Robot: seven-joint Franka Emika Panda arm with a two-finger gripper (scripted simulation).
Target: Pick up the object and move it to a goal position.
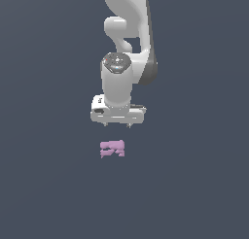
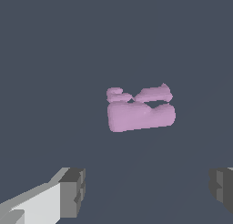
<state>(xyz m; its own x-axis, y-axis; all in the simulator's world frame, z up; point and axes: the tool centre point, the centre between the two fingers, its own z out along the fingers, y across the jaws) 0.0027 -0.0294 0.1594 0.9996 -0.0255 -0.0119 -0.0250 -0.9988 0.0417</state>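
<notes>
1. The object (image 1: pixel 112 148) lies on the flat dark slate ground (image 1: pixel 44 184), apart from the arm and just below the gripper (image 1: pixel 118 126) in the exterior view. Nothing touches it.
2. In the exterior view it is small and soft-edged; its prongs blur into a pale pink-lilac blot, so their number cannot be counted there.
3. The wrist view shows the object (image 2: pixel 141 116) more plainly: a matte, rounded blocky body, with two stubby prongs along one long side, set off from the body by a thin dark gap.
4. Its underside and far face are hidden in both views, and whether the prongs join the body along their whole length is hard to make out.
5. The gripper hangs above the object with its fingers spread wide and nothing between them. In the wrist view one grey finger pad (image 2: pixel 73 192) shows in full, while the other (image 2: pixel 222 189) is cut off by the picture's edge.
6. The object is narrower than the gap between the pads (image 2: pixel 147 190).
7. In the exterior view the fingertips are only tiny nubs under the white hand (image 1: pixel 116 112), too small to read in detail.
8. The arm (image 1: pixel 127 39) rises out of the picture, so its base is not seen.
9. The ground carries no marks or edges.
</notes>
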